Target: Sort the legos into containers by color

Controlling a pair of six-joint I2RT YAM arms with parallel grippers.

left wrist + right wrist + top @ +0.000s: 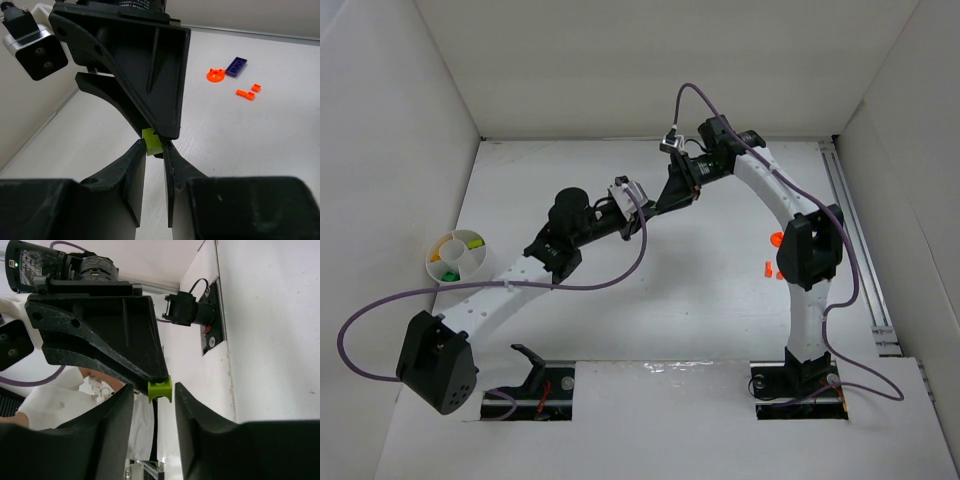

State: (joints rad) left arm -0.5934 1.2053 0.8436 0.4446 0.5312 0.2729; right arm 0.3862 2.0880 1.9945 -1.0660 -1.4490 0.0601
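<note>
- The left gripper [154,149] has its fingers pressed together at the tips, pinching a green brick [151,140] in the air above the middle of the desk [710,310].
- The right gripper [153,388] meets it tip to tip. Its fingers stand spread, one on each side of the brick, with a gap showing.
- An orange disc [216,75], a purple-blue plate [236,66] and three small orange bricks [245,94] lie close together toward the right edge of the desk.
- A round divided cup [431,265] stands at the left edge, with yellow and green pieces inside.
</note>
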